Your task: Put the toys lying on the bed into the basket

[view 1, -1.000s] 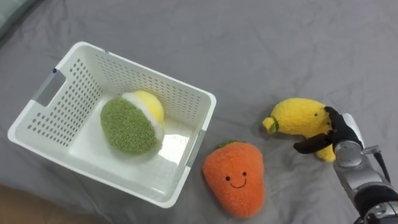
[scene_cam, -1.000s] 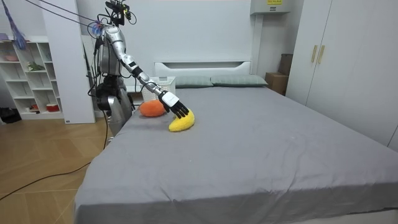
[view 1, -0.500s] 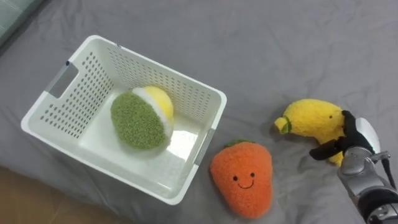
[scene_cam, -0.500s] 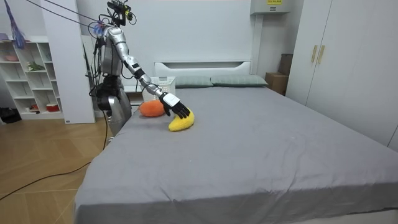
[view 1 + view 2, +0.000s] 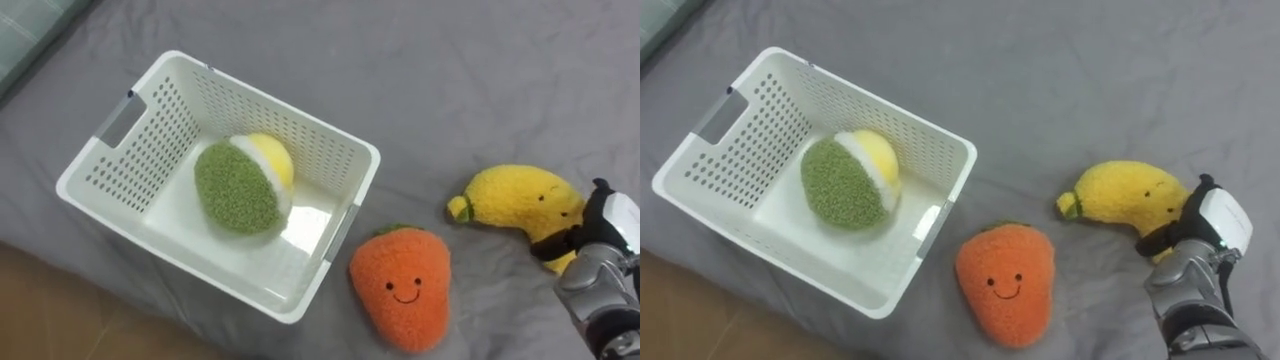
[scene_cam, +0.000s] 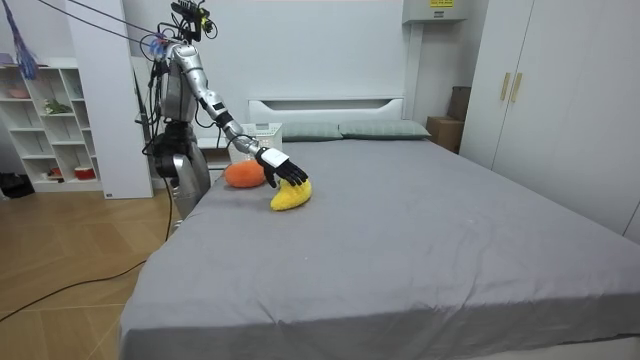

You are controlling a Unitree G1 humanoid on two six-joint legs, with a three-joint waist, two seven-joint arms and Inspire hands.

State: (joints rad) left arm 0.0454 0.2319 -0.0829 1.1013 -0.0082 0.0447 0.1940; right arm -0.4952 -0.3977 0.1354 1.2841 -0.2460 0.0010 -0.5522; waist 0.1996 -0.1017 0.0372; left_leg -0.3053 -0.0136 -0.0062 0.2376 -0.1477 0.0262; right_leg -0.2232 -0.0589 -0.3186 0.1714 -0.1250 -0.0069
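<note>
Banana toy (image 5: 515,200) beside right robot hand (image 5: 612,222)

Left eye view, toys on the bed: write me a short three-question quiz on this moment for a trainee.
1. True or false: the carrot plush lies inside the white basket.
2. Which toy is nearest the right hand? A. carrot plush B. banana plush C. green and yellow plush
3. Fill in: the basket holds ___ toy.
Key: 1 false, it lies on the bed beside the basket; 2 B; 3 one, the green and yellow plush.
</note>
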